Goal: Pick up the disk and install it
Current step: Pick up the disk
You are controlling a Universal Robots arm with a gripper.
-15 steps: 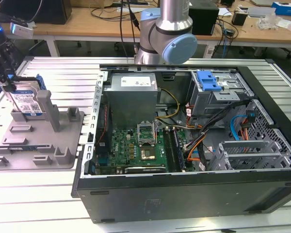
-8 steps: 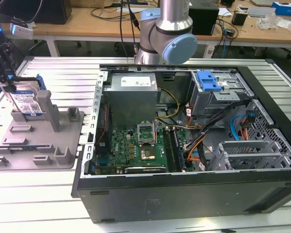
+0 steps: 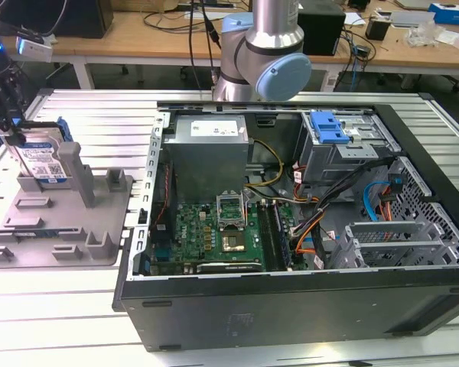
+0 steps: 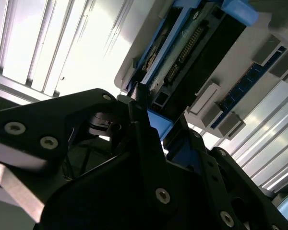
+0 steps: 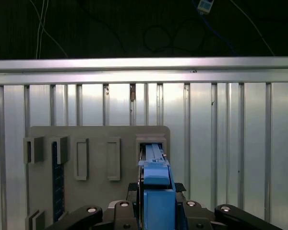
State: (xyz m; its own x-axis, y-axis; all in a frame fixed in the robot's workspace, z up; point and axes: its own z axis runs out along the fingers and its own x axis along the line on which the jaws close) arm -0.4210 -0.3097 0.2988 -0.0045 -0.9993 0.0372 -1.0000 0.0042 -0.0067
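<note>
The disk [image 3: 42, 159] stands upright on its edge in a slot of the grey holder plate [image 3: 61, 225] at the exterior view's left. Its white-and-blue label faces the camera, and a blue carrier frame runs around it. My gripper [image 3: 14, 126] comes down on the disk's upper end from the far left. In the first wrist view the disk [image 5: 155, 189] shows edge-on with its far end in the holder's slot, and my gripper [image 5: 156, 190] has dark fingers tight against both sides of the blue frame. The second wrist view has a finger [image 4: 144, 127] pressed against the blue frame [image 4: 161, 122].
An open computer case [image 3: 413, 298] lies on the slatted aluminium table, its motherboard and cables exposed. A drive bay with a blue latch [image 3: 329, 126] sits at its back right. The arm's base [image 3: 264, 53] rises behind the case. A memory stick [image 5: 57, 179] stands in another holder slot.
</note>
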